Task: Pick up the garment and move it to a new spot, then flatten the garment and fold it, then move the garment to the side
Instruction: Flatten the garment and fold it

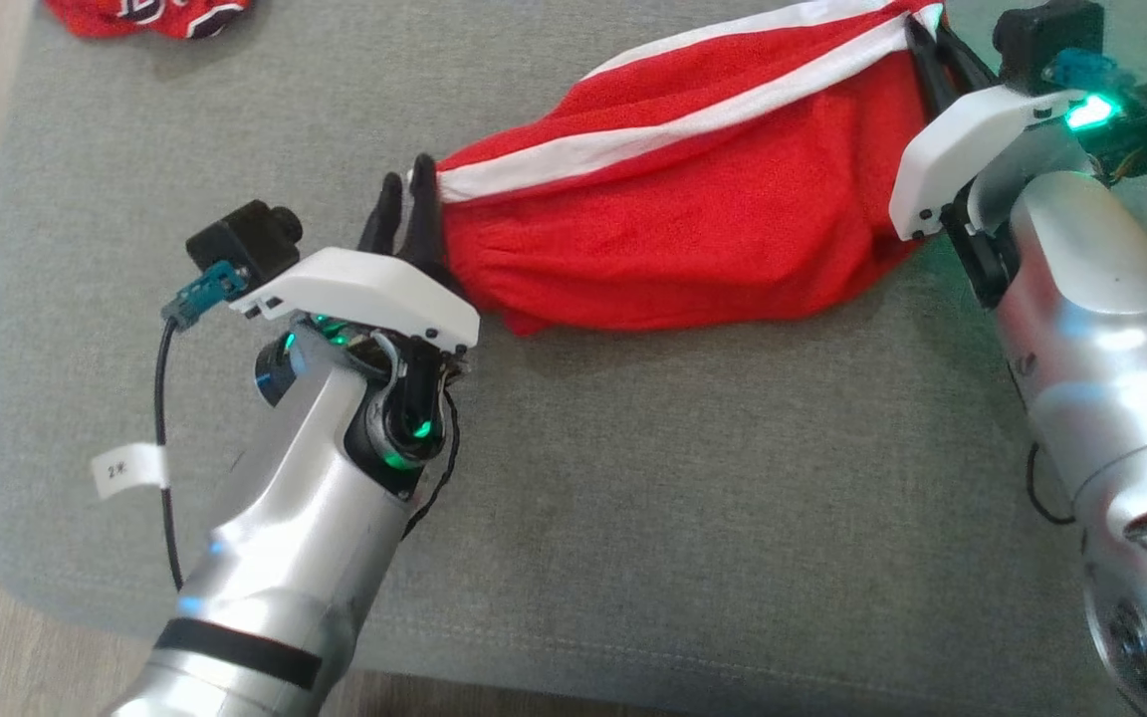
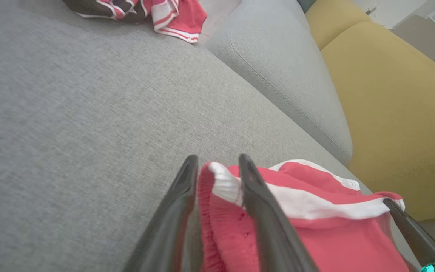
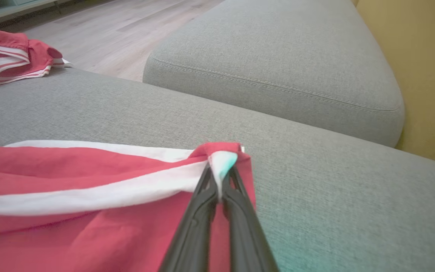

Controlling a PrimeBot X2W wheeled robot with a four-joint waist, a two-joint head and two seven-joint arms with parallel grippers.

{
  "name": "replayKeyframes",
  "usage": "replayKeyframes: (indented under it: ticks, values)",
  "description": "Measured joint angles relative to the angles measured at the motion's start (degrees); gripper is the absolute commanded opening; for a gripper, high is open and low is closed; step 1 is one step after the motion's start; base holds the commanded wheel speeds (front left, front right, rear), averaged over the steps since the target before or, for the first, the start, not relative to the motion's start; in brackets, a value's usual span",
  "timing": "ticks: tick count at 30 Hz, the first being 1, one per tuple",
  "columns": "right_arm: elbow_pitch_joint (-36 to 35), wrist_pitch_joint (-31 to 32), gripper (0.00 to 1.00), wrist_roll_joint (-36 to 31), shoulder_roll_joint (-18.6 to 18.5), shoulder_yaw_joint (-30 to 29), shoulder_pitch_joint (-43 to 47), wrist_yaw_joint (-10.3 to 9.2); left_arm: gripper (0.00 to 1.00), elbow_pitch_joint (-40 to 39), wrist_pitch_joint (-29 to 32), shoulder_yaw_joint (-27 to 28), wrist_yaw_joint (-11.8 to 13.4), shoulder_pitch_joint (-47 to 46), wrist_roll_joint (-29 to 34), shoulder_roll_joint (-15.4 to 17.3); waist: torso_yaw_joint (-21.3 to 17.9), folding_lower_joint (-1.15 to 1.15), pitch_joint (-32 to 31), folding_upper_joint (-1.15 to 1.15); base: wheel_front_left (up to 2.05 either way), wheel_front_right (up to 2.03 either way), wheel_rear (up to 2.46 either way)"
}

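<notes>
The garment [image 1: 693, 189] is red with white stripes and lies between my two grippers, on the grey sofa cushion [image 1: 633, 498]. My left gripper [image 1: 406, 194] is at its left end. In the left wrist view the left gripper [image 2: 217, 162] stands open, with the garment's [image 2: 315, 234] gathered edge loose between the fingers. My right gripper [image 1: 924, 45] holds the far right corner. In the right wrist view the right gripper [image 3: 221, 172] is shut on a white-striped corner of the garment [image 3: 70, 189].
Another red, white and black garment [image 1: 145, 15] lies crumpled at the cushion's far left corner. A second grey cushion [image 3: 278, 56] and a yellow one [image 2: 391, 113] lie beyond. Wooden floor [image 3: 108, 30] shows past the sofa's edge.
</notes>
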Motion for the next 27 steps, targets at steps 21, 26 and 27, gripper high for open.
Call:
replayKeyframes:
  ticks: [21, 26, 27]
  values:
    - [6.90, -3.71, 1.00, -0.92, -2.94, -5.98, -3.91, 0.00, 1.00, -13.52, 0.01, -1.58, -0.31, 6.24, 5.17, 0.03, 4.04, 0.00, -1.87, 0.00, 0.00, 0.00, 0.00]
    - [7.10, -4.37, 1.00, -0.46, -3.08, -4.63, -3.70, 0.00, 1.00, -17.37, 0.00, 0.42, -1.30, 11.03, 11.69, 0.14, 3.03, 0.00, -3.58, 0.00, 0.00, 0.00, 0.00]
    - [7.20, -4.36, 1.00, -0.26, -3.05, -4.22, -3.58, 0.00, 1.00, -18.19, 0.00, 0.81, -1.52, 12.33, 12.82, 0.43, 2.71, 0.00, -3.93, 0.00, 0.00, 0.00, 0.00]
